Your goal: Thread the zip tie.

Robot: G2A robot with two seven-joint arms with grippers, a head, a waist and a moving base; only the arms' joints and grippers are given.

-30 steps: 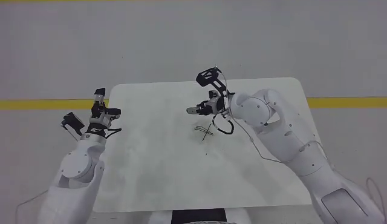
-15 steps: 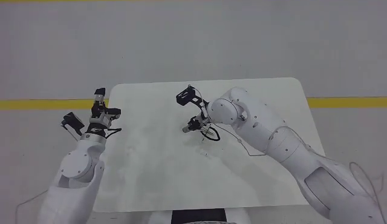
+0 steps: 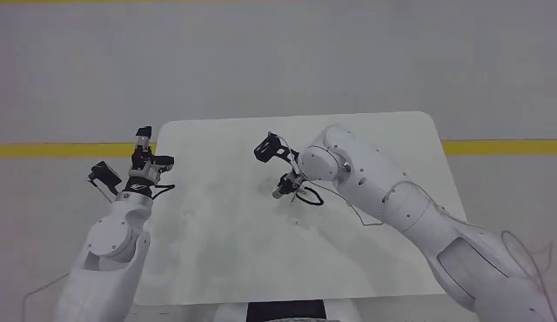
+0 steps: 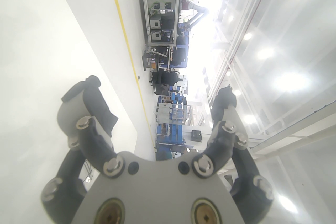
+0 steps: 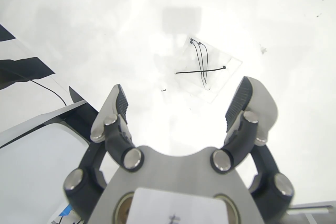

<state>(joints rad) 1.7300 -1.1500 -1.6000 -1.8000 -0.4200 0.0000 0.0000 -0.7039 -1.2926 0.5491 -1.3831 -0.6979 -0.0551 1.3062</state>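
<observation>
In the top view, I am holding my right gripper [image 3: 280, 188] low over the middle of the table [image 3: 218, 235], with the arm stretching across from the right side. My left gripper [image 3: 150, 158] is hanging at the left edge of the table, well apart from the right one.

In the left wrist view, my left gripper [image 4: 157, 88] is standing open. Its two dark fingers [image 4: 92, 101] are spreading wide and are gripping nothing and touching nothing. It is pointing past the table edge [image 4: 39, 52] toward the room behind.

In the right wrist view, my right gripper [image 5: 181, 90] is also standing open, the ribbed pads [image 5: 237, 99] far from each other, with nothing between them. It is hovering above the table and not touching it. Just ahead of the fingertips, four black zip ties [image 5: 200, 59] are lying on a clear sheet [image 5: 228, 70] that is resting flat on the table. Three of them are lying side by side, almost parallel, with their heads at the far end. The crossing tie [image 5: 189, 72] is lying over these three, its head pointing toward the right finger's side. I am not touching any of them.
</observation>
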